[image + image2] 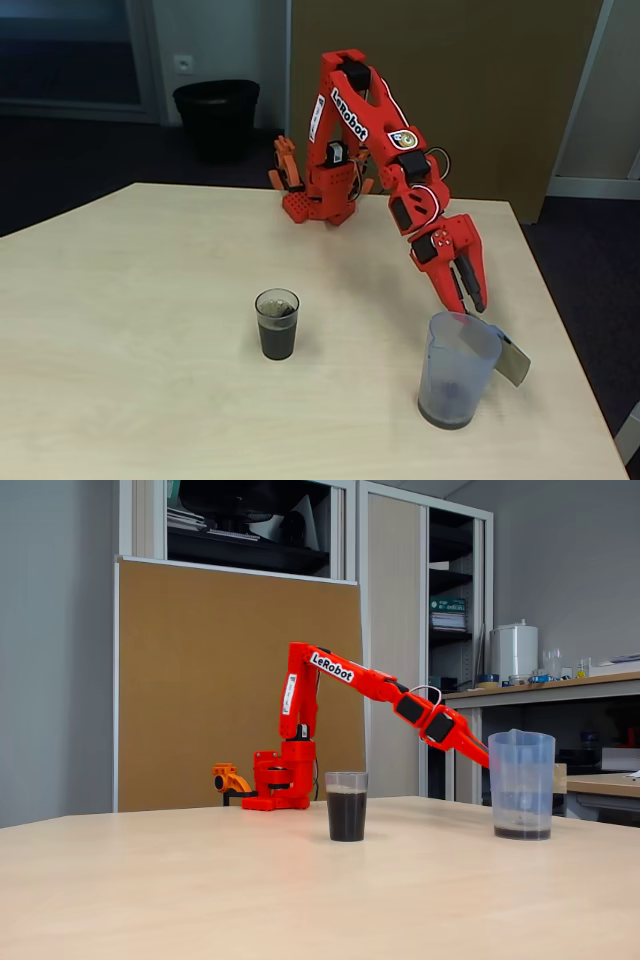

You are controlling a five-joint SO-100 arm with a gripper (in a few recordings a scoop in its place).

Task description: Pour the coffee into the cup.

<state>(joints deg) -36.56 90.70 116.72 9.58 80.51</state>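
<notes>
Plainly "LeRobot" on red arm (372,125)

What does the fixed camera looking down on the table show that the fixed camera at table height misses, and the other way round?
Looking down: a black waste bin on the floor, the flat handle of the translucent spouted plastic jug, and the red gripper at its rim. At table height: side-on levels, with the small clear plastic cup mostly full of dark coffee and a thin dark layer in the jug's bottom. Both: red arm, cup, jug, pale wooden table.
</notes>
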